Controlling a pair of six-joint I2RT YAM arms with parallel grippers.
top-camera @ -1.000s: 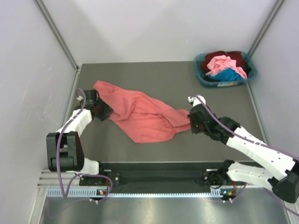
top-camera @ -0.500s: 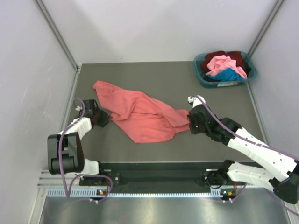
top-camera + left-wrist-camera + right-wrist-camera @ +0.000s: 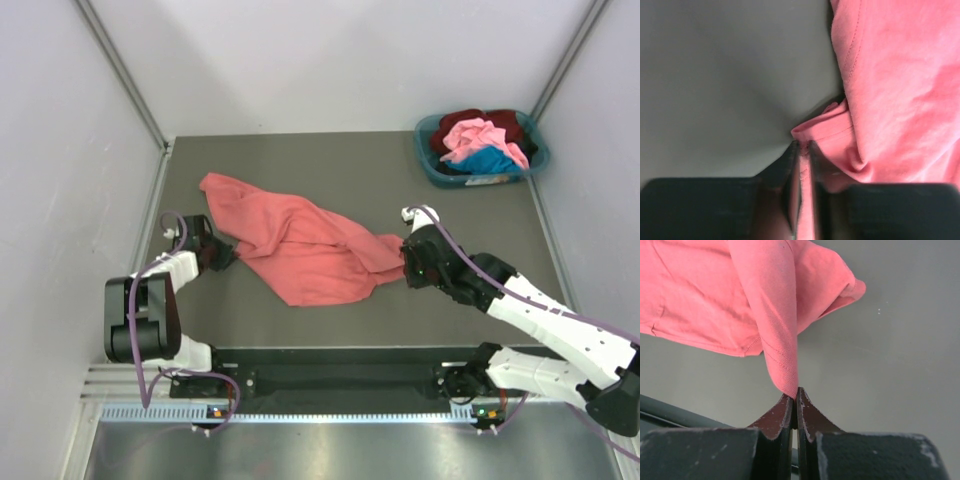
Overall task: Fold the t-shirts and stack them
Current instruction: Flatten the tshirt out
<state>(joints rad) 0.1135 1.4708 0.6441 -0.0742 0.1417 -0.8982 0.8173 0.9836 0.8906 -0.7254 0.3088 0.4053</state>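
A large salmon-red t-shirt [image 3: 300, 245] lies crumpled across the middle of the grey table [image 3: 330, 160]. At its left lower edge my left gripper [image 3: 222, 255] is low on the table. In the left wrist view the left gripper [image 3: 802, 145] has its fingers pinched on a small fold of the t-shirt [image 3: 900, 75]. My right gripper [image 3: 405, 262] is shut on the shirt's right corner. In the right wrist view the right gripper [image 3: 796, 392] clamps a hemmed edge of the t-shirt [image 3: 715, 300], which rises from the tips.
A teal basket [image 3: 482, 180] stands at the table's far right corner, holding a pink t-shirt [image 3: 480, 135], a dark maroon one [image 3: 460, 120] and a bright blue one [image 3: 488, 160]. Grey walls enclose the table on the left, back and right.
The left gripper has slid a little toward the near edge along the shirt's left side and closed its fingers on a fold there. The right gripper and the shirt have hardly moved.
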